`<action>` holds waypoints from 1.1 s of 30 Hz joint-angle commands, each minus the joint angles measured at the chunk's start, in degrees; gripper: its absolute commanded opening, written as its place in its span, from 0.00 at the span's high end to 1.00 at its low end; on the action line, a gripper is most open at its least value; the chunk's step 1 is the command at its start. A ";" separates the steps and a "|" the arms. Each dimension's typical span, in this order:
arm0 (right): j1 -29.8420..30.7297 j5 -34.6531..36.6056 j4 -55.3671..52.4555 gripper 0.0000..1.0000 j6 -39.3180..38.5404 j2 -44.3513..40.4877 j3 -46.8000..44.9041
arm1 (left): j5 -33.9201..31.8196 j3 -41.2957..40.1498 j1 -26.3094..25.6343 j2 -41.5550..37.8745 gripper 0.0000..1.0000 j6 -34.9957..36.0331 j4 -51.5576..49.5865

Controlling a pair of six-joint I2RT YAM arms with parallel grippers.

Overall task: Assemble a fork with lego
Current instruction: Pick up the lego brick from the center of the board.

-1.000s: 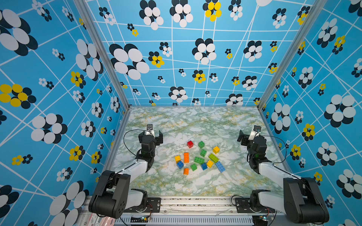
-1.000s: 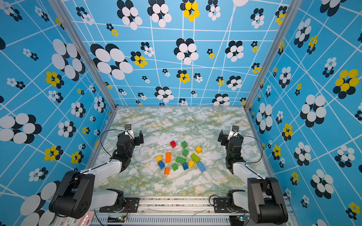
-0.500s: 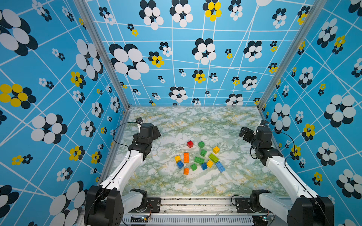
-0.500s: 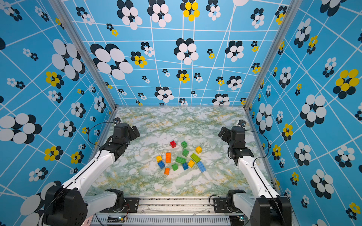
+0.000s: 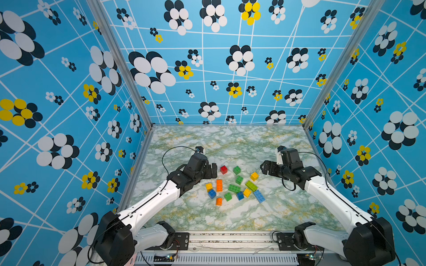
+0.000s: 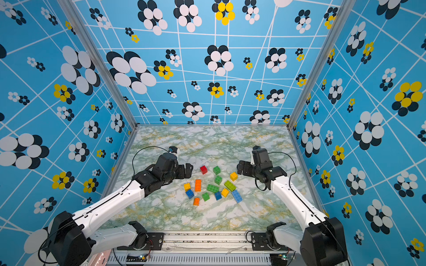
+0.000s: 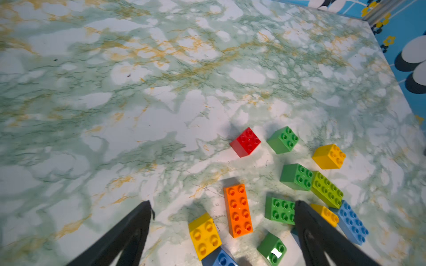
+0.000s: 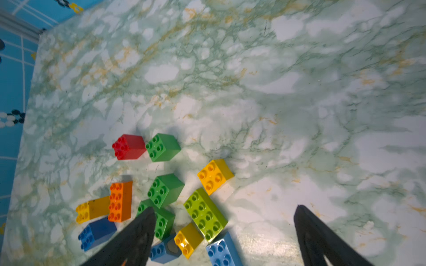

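Marbled green tabletop (image 5: 230, 142) (yellow-veined) enclosed by blue flowered walls (image 5: 69, 115).

Lego bricks (image 5: 234, 188) are showing red, green, lime, yellow, orange and blue. The table (image 5: 230, 142) beneath them is showing green-and-gold marbling.

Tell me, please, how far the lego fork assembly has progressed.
Done: nothing. The lego bricks lie loose on the marbled table, none visibly joined. In hand: nothing. The left gripper and the right gripper stand open and empty on either side of the pile. Left: pick bricks and build the whole fork.
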 commanded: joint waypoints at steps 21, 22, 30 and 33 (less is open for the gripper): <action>6.50 2.07 0.45 0.32 -27.33 23.01 10.38 | 15.45 -3.68 -5.68 11.64 0.06 -7.82 20.07; 6.49 1.90 -0.04 0.33 -27.86 23.72 10.97 | 15.59 -3.75 -5.62 11.81 0.06 -7.84 20.11; 6.68 2.28 -2.93 0.41 -31.36 28.07 13.86 | 16.79 -3.80 -5.38 13.46 0.09 -7.99 21.06; 6.86 3.16 -3.18 0.43 -31.91 28.55 13.61 | 16.97 -3.47 -5.41 14.21 0.09 -8.08 21.06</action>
